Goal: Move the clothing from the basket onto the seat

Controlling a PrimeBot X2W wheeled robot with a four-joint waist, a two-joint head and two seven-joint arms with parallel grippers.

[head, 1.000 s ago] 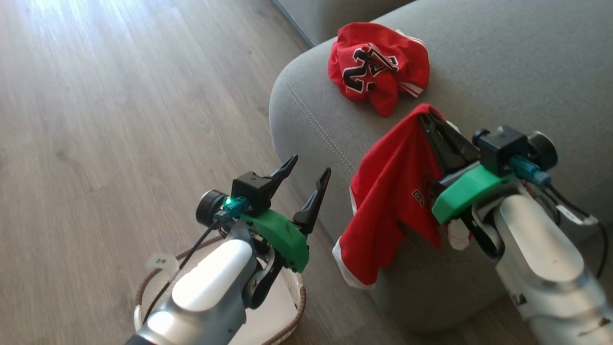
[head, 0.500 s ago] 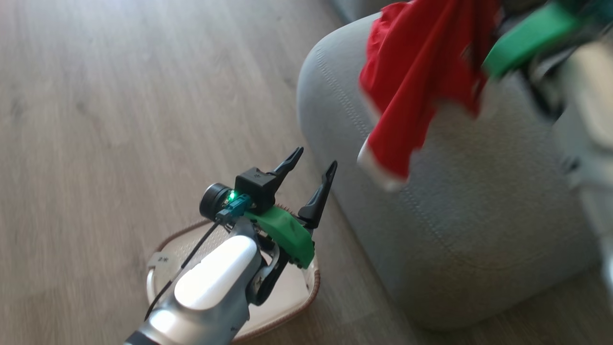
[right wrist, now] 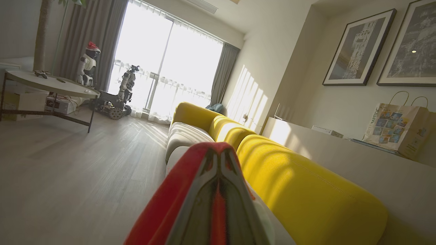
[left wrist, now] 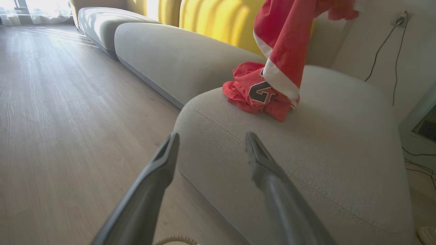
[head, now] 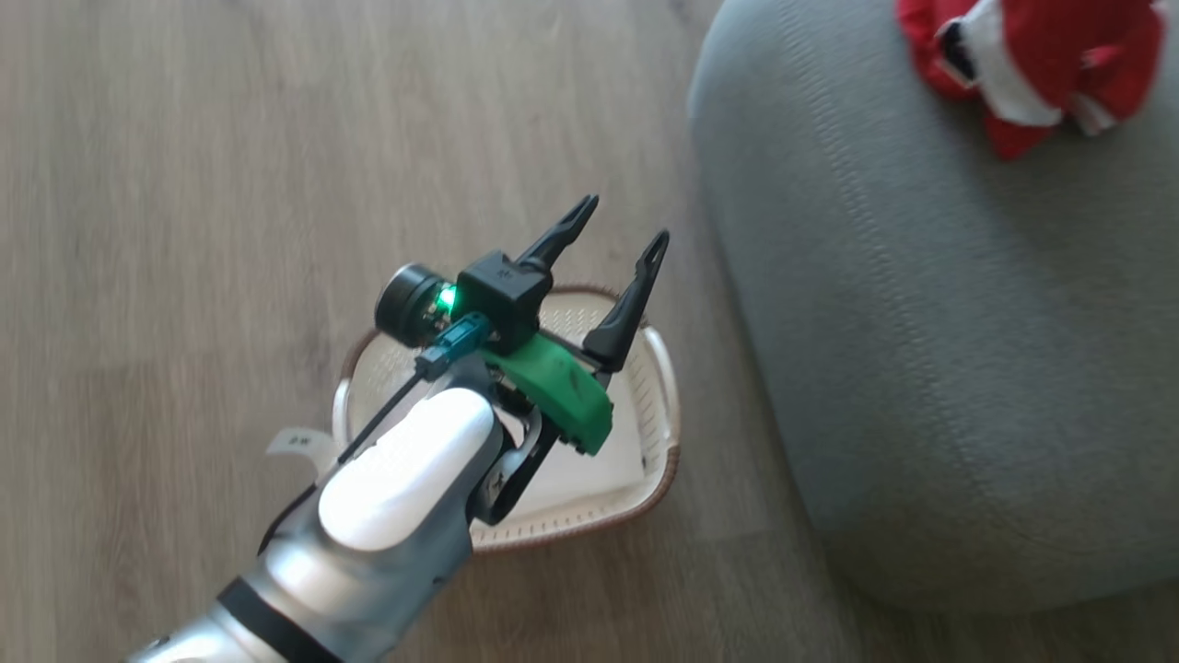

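The cream basket [head: 665,405] stands on the wooden floor beside the grey seat [head: 921,350], and its inside looks bare. My left gripper [head: 622,221] hovers open above it with nothing between its fingers. In the left wrist view, the left gripper [left wrist: 211,139] points at the seat [left wrist: 323,143], where a crumpled red jersey [left wrist: 250,93] lies. Above the jersey hangs a second red garment [left wrist: 282,41] with white trim. My right gripper [right wrist: 218,153] is shut on that red garment [right wrist: 160,217]. Red clothing [head: 1041,55] lies at the seat's far end in the head view.
Yellow sofa backs [right wrist: 306,183] run behind the grey cushions. A round table [right wrist: 51,85] and two other robots [right wrist: 115,95] stand near the window. A paper bag [right wrist: 398,126] sits on a ledge. Cables [left wrist: 391,41] hang on the wall right of the seat.
The head camera has tipped down, so the basket now sits mid-picture. My right gripper has lifted the red garment up off the seat's front edge and mostly out of the head view. The left gripper stays open.
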